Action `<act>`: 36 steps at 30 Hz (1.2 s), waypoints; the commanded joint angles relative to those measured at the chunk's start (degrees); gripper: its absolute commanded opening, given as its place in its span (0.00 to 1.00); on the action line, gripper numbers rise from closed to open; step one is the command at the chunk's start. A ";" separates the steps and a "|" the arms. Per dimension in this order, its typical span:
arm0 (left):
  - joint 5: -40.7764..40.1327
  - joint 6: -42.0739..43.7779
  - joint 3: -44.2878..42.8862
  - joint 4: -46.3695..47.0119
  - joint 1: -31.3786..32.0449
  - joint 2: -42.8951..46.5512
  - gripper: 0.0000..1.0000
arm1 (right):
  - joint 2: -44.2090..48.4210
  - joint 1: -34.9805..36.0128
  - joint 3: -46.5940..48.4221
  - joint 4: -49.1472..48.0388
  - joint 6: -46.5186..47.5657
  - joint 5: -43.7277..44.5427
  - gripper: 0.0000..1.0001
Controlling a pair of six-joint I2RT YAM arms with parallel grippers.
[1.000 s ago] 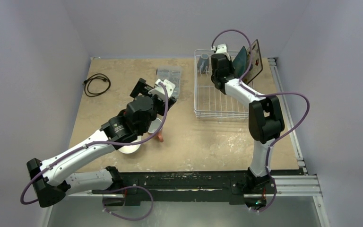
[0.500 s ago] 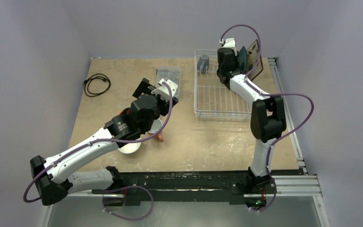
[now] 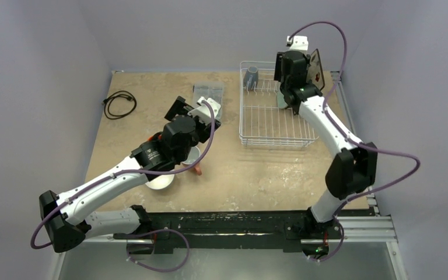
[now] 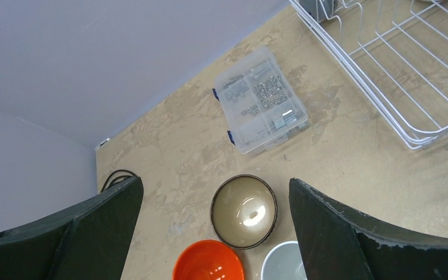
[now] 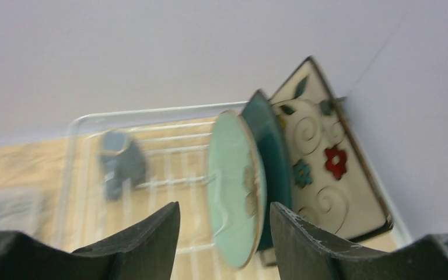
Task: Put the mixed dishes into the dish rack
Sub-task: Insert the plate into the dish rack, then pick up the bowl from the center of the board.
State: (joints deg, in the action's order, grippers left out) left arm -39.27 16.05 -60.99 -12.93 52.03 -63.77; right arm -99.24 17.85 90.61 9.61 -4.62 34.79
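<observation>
The white wire dish rack point(image 3: 271, 125) stands at the back right. In the right wrist view a pale green plate point(image 5: 236, 186), a dark teal plate point(image 5: 274, 151) and a cream floral plate point(image 5: 321, 163) stand on edge at its right end. A grey-blue mug point(image 5: 119, 163) sits at the far left. My right gripper point(image 5: 224, 213) is open and empty, just short of the green plate. My left gripper point(image 4: 214, 192) is open and empty above a brown bowl point(image 4: 244, 211), an orange bowl point(image 4: 206, 261) and a white mug point(image 4: 283, 263).
A clear plastic compartment box point(image 4: 261, 99) lies between the bowls and the rack point(image 4: 385, 70). A black cable point(image 3: 119, 104) lies coiled at the back left. The floral plate point(image 3: 315, 67) leans by the right wall and the metal rail point(image 3: 356, 151).
My right arm has swung to the right along the rack's back end and its wrist has risen; the teal plate beside it is now hidden in the top view. The left arm barely moved.
</observation>
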 commanded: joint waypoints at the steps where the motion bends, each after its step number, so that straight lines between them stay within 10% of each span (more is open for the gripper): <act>1: -0.09 -0.78 -1.32 1.09 -0.84 -0.08 0.94 | 11.97 5.22 -10.86 -1.12 -5.60 -14.55 0.58; 11: -1.52 0.30 -1.39 0.92 -1.05 -2.78 0.98 | 36.92 13.33 -49.68 -29.93 -12.35 -49.42 0.74; 23: -4.53 -2.06 -5.01 -5.62 -1.00 -11.54 0.98 | 53.00 13.51 -55.66 -18.04 -6.91 -26.14 0.77; 36: -16.25 -22.36 -5.69 -26.53 -13.52 -9.91 1.00 | 61.12 13.51 -60.99 -21.15 -10.43 -27.17 0.82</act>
State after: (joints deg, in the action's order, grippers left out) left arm -52.21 4.29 -65.93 -31.09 44.18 -79.13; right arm -37.67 31.38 30.76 -8.69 -13.63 6.98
